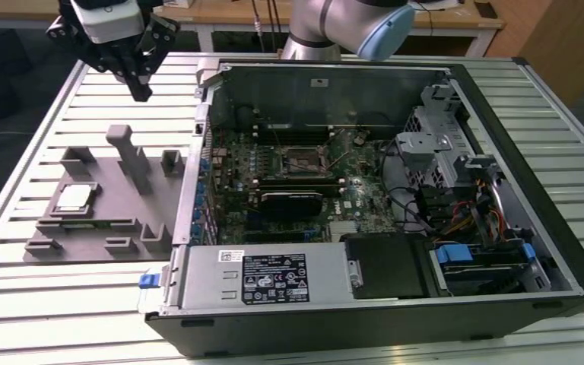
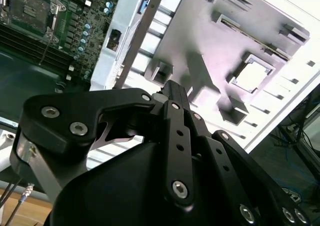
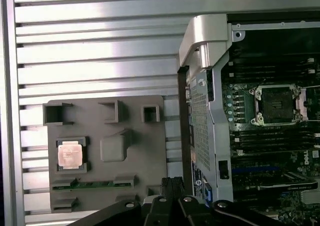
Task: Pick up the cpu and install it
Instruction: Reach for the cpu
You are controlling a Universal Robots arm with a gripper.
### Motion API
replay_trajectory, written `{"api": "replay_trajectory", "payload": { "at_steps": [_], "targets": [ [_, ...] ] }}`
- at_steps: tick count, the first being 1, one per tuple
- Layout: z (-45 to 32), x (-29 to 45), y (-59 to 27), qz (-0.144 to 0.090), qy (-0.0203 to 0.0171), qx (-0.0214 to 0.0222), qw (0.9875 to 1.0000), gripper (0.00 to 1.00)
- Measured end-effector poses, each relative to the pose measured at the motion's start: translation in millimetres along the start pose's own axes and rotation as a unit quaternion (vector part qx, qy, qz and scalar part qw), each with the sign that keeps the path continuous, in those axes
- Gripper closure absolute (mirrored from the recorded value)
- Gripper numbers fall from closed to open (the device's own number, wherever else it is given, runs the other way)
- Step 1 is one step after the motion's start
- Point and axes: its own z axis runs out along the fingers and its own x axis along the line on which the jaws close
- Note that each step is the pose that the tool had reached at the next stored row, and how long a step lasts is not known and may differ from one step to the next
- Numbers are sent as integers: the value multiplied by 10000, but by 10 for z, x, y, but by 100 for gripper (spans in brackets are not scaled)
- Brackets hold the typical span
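Tool (image 1: 142, 93), pressed together, empty, hangs in open air well apart from cpu (image 1: 73, 199).

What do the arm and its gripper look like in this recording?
The arm is a smooth silver-grey tube with a pale blue round cap on its joint. A white block sits at the wrist. The gripper is matt black and tapers downward. In the second wrist view its flat linkage bars carry silver hex screws.

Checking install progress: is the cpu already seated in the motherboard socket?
No, the cpu lies in a recess of the grey holder tray outside the case, and the socket stands empty.
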Motion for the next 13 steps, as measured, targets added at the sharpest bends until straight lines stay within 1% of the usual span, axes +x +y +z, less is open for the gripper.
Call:
{"api": "replay_trajectory", "payload": {
  "at_steps": [13],
  "targets": [
    [38,175,1,14,-1,1,10000,89]
  ]
}}
